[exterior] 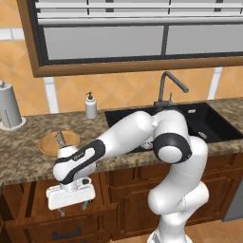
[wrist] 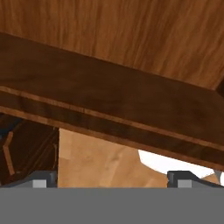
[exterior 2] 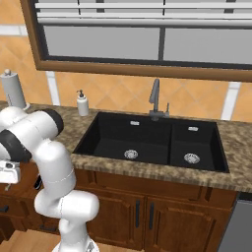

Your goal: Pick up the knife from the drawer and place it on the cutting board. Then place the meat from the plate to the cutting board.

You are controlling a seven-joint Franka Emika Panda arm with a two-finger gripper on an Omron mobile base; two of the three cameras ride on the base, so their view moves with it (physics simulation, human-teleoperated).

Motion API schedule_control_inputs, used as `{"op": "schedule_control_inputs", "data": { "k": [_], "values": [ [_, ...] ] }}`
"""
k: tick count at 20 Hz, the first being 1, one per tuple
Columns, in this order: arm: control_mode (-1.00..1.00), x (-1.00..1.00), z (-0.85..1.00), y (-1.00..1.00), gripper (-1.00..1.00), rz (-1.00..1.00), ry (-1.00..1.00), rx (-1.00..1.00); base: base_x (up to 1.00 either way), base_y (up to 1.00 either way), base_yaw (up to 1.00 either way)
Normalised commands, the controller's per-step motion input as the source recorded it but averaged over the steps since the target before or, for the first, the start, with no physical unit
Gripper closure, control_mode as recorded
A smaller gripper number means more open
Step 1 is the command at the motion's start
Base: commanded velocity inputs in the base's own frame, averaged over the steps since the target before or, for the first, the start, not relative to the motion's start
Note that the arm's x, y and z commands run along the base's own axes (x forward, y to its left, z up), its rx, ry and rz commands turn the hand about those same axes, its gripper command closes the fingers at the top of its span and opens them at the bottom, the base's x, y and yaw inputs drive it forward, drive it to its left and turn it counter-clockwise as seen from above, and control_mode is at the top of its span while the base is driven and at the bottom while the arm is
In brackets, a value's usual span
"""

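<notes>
On the granite counter at the left lies the round orange-tan plate (exterior: 53,144) with the small grey meat (exterior: 60,137) on it. My gripper (exterior: 72,208) hangs below the counter edge, in front of the wooden cabinet fronts, fingers pointing down, open and holding nothing. In the hand view its fingertips (wrist: 43,177) stand far apart; beyond them a dark wooden band (wrist: 109,109) runs under a reddish-brown wood-grain surface (wrist: 131,35). Whether that is the drawer I cannot tell. The knife and the cutting board are out of view.
A paper towel roll (exterior: 9,107) and a soap dispenser (exterior: 90,105) stand at the back of the counter. To the right are the black double sink (exterior 2: 147,140) and its faucet (exterior 2: 155,101). Pale wood floor (wrist: 100,162) lies below the gripper.
</notes>
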Motion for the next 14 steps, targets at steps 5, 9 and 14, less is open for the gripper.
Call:
{"op": "schedule_control_inputs", "data": {
  "k": [5, 9, 14],
  "values": [
    [-1.0, 0.02, 0.06, 0.0, -1.0, -0.02, -0.08, -0.04, 0.0, 0.0, 0.0],
    [-1.0, 0.35, 0.0, 0.0, -1.0, -0.02, -0.1, -0.03, 0.0, 0.0, 0.0],
    [-1.0, 0.49, -0.01, 0.0, -1.0, -0.02, -0.06, 0.0, 0.0, 0.0, 0.0]
  ]
}}
